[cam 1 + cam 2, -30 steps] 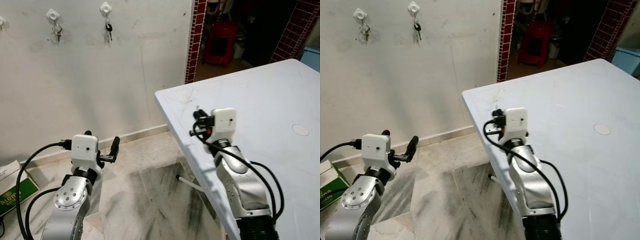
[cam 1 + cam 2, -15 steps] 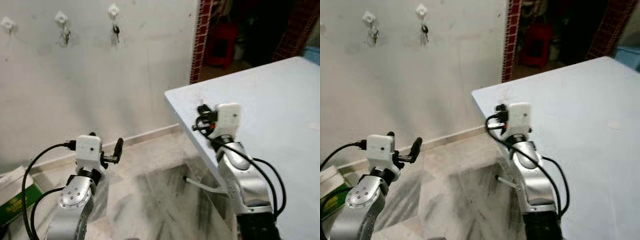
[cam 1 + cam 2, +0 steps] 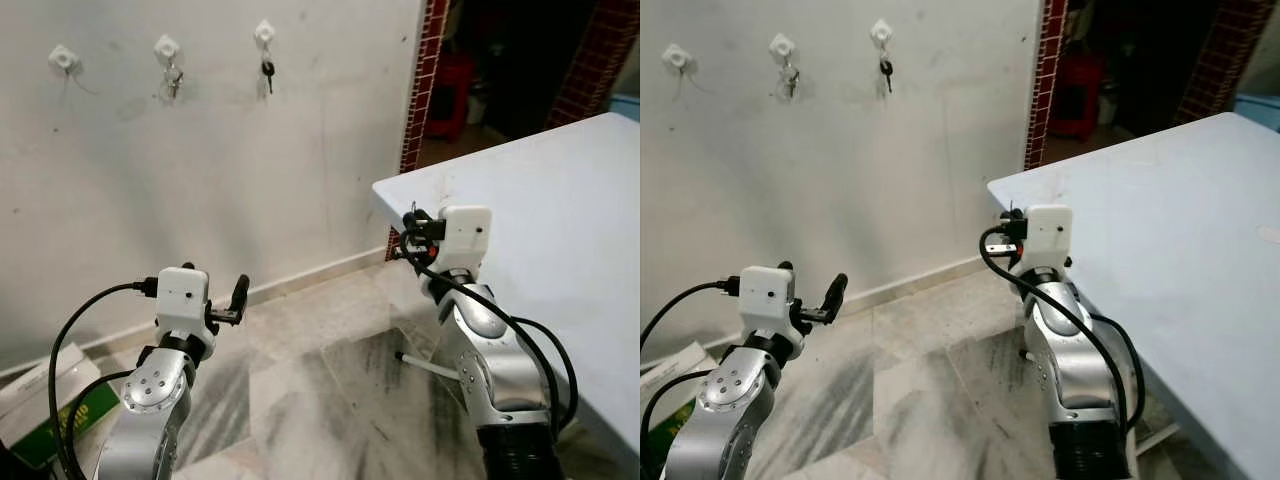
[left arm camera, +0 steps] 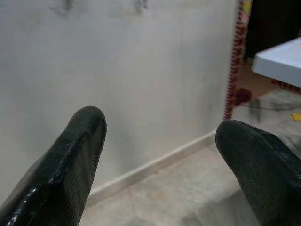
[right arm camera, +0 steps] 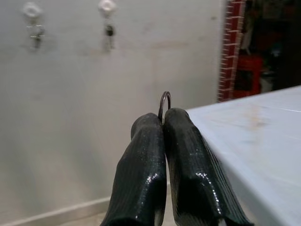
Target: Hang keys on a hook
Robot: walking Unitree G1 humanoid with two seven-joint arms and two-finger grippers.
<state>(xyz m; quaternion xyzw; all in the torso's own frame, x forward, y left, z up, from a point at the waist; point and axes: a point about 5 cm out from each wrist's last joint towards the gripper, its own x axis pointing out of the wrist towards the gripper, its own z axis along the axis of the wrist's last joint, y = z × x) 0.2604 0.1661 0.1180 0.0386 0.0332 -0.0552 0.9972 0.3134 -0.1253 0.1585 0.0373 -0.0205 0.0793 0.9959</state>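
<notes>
Right wrist view gives the clearest reading of the grasp: the right claw (image 5: 162,125) has its 2 black fingers (image 5: 141,155) pressed together, pinching a thin metal key ring (image 5: 164,101) whose loop sticks up just past the fingertips, presumably left exposed so the loop itself can be slipped over a hook. The keys below the ring are hidden between or behind the fingers, so how many hang there cannot be told. In the left eye view that claw (image 3: 408,232) is held up in front of the robot, beside the near corner of the white table (image 3: 560,200), and well apart from the wall (image 3: 200,170). On the wall sit 3 white hooks in a row: the middle hook (image 3: 166,46) and the rightmost hook (image 3: 265,31) each already carry keys, while the leftmost hook (image 3: 62,58) looks bare (a faint line runs from it, too small to identify), which makes it the likely target. The left claw (image 3: 228,302) is held a little above table height, its fingers spread wide and holding nothing, apparently kept out of the way. Judged from this, the carry is under way and the approach to the wall is not yet done; raising the ring to hook height will need a much closer stance.
</notes>
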